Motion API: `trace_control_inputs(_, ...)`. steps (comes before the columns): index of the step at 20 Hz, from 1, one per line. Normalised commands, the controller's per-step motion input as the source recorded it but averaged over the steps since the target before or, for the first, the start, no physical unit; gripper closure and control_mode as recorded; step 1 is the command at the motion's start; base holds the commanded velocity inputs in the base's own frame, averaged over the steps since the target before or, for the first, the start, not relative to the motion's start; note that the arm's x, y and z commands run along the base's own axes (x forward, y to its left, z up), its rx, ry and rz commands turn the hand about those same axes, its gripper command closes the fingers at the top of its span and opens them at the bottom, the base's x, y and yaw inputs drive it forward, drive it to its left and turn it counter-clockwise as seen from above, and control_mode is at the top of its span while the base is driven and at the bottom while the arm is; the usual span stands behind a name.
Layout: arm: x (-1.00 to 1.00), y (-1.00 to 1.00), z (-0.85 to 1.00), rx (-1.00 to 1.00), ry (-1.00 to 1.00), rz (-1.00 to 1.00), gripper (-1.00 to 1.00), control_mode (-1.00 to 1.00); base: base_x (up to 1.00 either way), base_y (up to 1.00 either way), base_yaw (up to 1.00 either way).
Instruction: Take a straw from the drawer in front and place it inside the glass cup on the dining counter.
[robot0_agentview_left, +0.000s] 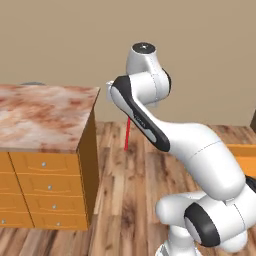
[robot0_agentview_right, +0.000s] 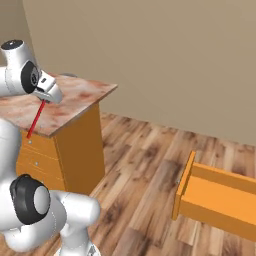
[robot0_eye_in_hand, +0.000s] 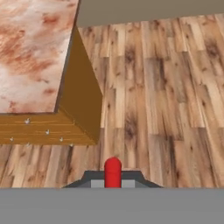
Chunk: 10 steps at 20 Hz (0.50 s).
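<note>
Pinching the red straw (robot0_agentview_right: 36, 119), the end effector (robot0_agentview_right: 44, 101) hangs high beside the marble table (robot0_agentview_right: 85, 100), over the wood floor (robot0_eye_in_hand: 166, 87).

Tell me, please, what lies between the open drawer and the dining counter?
Bare wooden floor in the right base view, between drawer and dining counter.

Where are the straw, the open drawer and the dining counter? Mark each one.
straw (robot0_agentview_right: 36, 120): right base view, middle of the red shaft below the gripper.
drawer (robot0_agentview_right: 216, 196): right base view, its bare orange floor.
dining counter (robot0_agentview_left: 45, 112): left base view, bare marble top.
</note>
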Motion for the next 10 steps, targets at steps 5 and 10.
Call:
trace_control_inputs(5,0.00,0.00,0.00,0.00,0.00,0.00,1.00,1.00,0.24,0.60,0.11)
trace_control_inputs(10,0.00,0.00,0.00,0.00,0.00,0.00,1.00,1.00,0.52,0.55,-0.07)
